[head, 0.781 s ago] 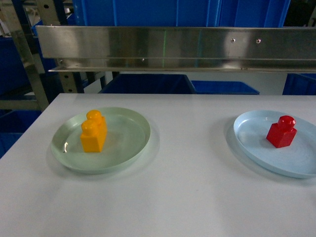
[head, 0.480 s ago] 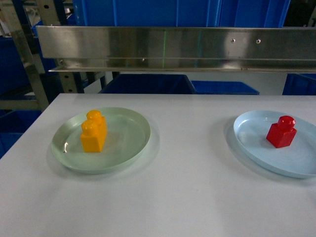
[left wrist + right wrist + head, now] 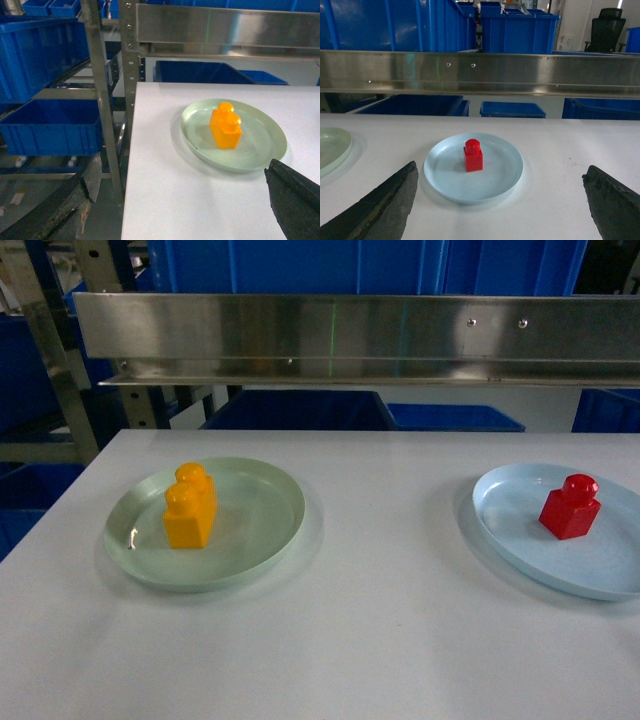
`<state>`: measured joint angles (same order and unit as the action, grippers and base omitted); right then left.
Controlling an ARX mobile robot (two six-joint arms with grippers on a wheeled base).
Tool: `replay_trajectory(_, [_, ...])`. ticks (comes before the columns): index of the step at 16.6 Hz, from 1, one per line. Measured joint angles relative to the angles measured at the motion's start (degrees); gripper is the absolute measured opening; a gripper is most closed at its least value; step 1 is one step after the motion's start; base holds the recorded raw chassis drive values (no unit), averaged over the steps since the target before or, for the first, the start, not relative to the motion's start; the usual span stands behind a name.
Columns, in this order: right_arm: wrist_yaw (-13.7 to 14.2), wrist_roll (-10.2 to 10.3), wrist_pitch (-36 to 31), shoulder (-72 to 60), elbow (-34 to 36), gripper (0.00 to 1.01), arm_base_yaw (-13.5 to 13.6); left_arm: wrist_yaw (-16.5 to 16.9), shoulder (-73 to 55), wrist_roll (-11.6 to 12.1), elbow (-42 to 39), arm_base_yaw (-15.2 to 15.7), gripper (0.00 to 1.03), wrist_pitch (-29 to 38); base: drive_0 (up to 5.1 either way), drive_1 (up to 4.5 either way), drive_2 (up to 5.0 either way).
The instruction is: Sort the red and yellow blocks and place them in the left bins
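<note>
Sitting upright on separate plates, well apart, the yellow block (image 3: 190,507) and red block (image 3: 570,506) each face one arm's reach. The right gripper (image 3: 500,200) hangs released before the red block; the left gripper is open too.

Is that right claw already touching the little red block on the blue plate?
Apart. In the right wrist view the right claw stands wide open, its fingers at the picture's lower corners, with bare table between them and the red block on its blue plate.
</note>
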<state>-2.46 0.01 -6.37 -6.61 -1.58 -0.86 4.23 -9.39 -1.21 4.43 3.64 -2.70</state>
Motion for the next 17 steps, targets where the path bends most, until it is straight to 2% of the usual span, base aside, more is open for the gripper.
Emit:
replay_trajectory(1, [-1.73, 1.11, -5.49, -9.03, -2.80, 0.98, -1.09, 1.55, -8.09, -0.83, 4.42, 1.11, 0.98, 3.32, 0.0, 0.00, 0.0])
replay_trajectory(2, [-2.64, 3.56, -11.47, -21.16, -8.76, 0.98, -0.42, 3.61, -17.64, -1.42, 10.36, 1.81, 0.98, 9.73, 0.0, 0.00, 0.0])
replay_trajectory(3, [-4.63, 5.95, -14.34, -31.50, -15.69, 0.98, 0.59, 4.66, -26.51, -1.88, 15.98, 0.90, 0.98, 13.27, 0.0, 0.00, 0.0])
replay_trajectory(4, [-5.27, 7.93, -16.96, -43.52, -23.93, 0.98, 2.27, 4.63, -37.33, -1.55, 21.88, -1.79, 0.98, 18.08, 0.0, 0.00, 0.0])
replay_trajectory(7, [-5.31, 9.31, -16.87, -52.02, -29.57, 0.98, 3.28, 3.76, -45.16, -1.36, 26.45, -3.41, 0.98, 19.39, 0.0, 0.00, 0.0])
replay_trajectory(11, [-4.81, 9.90, -17.81, -62.23, -35.58, 0.98, 4.55, 3.17, -54.55, -1.38, 31.85, -4.13, 0.98, 18.82, 0.0, 0.00, 0.0])
replay_trajectory(12, [-2.73, 9.86, -18.29, -68.98, -39.17, 0.98, 5.53, 2.89, -60.59, -1.55, 35.10, -4.11, 0.98, 16.61, 0.0, 0.00, 0.0])
replay_trajectory(14, [2.03, 7.76, -24.74, -83.73, -44.26, 0.98, 5.88, -1.77, -73.79, -1.42, 37.81, -5.42, 0.98, 23.30, 0.0, 0.00, 0.0])
replay_trajectory(15, [3.10, 6.25, -25.88, -85.07, -43.25, 0.98, 5.66, -4.15, -75.60, -1.60, 36.44, -5.81, 0.98, 28.20, 0.0, 0.00, 0.0])
replay_trajectory(16, [3.26, 5.62, -26.73, -84.65, -42.95, 0.98, 5.25, -5.75, -74.77, -1.73, 35.26, -5.95, 0.98, 31.02, 0.0, 0.00, 0.0])
replay_trajectory(17, [3.58, 4.81, -27.34, -82.90, -43.15, 0.98, 5.18, -5.99, -72.37, -1.84, 35.87, -5.97, 0.98, 32.33, 0.0, 0.00, 0.0])
